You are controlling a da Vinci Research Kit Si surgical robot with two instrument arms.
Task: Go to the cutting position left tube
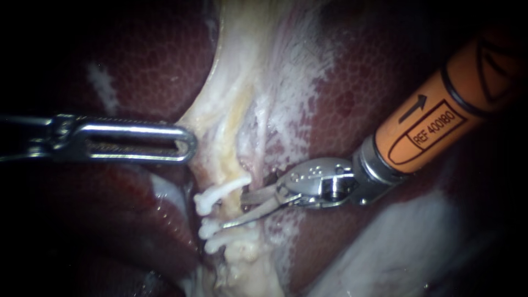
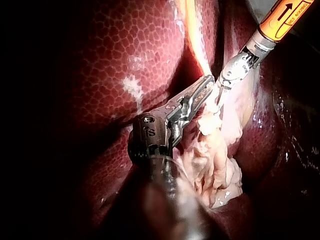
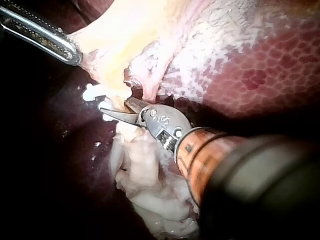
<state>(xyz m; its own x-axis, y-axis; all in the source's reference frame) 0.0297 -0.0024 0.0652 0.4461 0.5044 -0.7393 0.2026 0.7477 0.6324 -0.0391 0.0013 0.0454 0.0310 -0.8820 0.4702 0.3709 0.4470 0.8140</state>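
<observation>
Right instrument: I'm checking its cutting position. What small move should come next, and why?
Probably ease the orange-shafted right instrument slightly forward: its jaws are open beside the white clips, but the pale tube doesn't yet look fully between them.

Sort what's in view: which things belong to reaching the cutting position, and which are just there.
For the job:
right instrument
tube
clips on the tube

Just there:
left instrument, gripping the pale tissue
liver

Dark red liver (image 1: 357, 82) with a fine honeycomb mottling fills the backdrop. Light is brightest at the centre of the frame, and the left edge and corners sink into black.
</observation>
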